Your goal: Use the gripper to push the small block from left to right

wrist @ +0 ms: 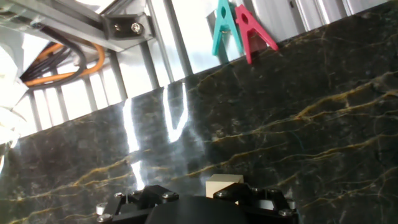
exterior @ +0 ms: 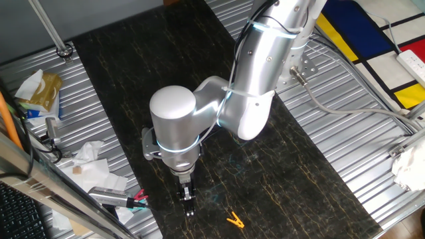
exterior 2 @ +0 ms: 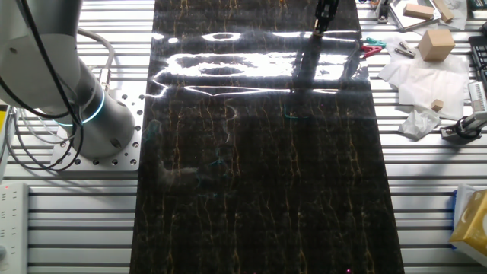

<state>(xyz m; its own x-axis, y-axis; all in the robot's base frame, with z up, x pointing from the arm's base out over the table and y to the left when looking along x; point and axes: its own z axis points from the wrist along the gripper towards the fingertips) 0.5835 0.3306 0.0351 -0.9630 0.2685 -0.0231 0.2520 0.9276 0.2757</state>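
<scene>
At the bottom of the hand view, nearest the lens, the black body of the narrow two-finger gripper [wrist: 205, 208] is seen. The tiny pale tan wooden cube, the small block [wrist: 222, 185], is seen just beyond it, seemingly touching. The block rests on the dark, gold-veined marble slab [wrist: 298, 124]. A teal plastic clip [wrist: 222, 25] and a red plastic clip [wrist: 250, 28] are seen at the slab's far edge.

In one fixed view, the gripper [exterior: 188, 199] is lowered to the slab near its front edge by the bulky silver arm [exterior: 259, 66], with a yellow-orange clip [exterior: 234, 220] lying near. The block is hidden there. Whether the fingers are spread or pressed together cannot be told.

Contact is judged made; how much of the push is left cannot be told.
</scene>
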